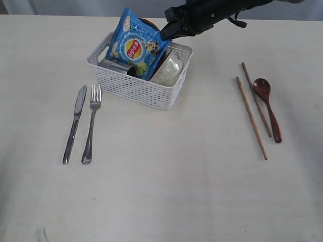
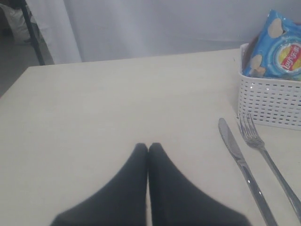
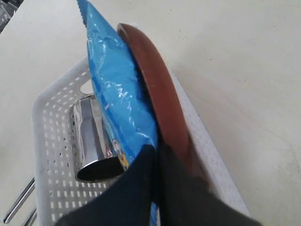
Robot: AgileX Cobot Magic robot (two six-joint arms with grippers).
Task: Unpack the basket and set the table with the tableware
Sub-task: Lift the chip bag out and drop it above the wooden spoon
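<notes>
Table (image 1: 166, 196), basket (image 1: 135, 88) below right gripper (image 1: 167, 33) — bag (image 1: 134, 46) pinched

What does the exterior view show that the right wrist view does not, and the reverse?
Only the exterior view: two chopsticks and the spoon, lying on the table apart from the basket. Only the right wrist view: none of the tableware. Both: the basket, the blue chip bag, the brown plate and the right hand at them.
</notes>
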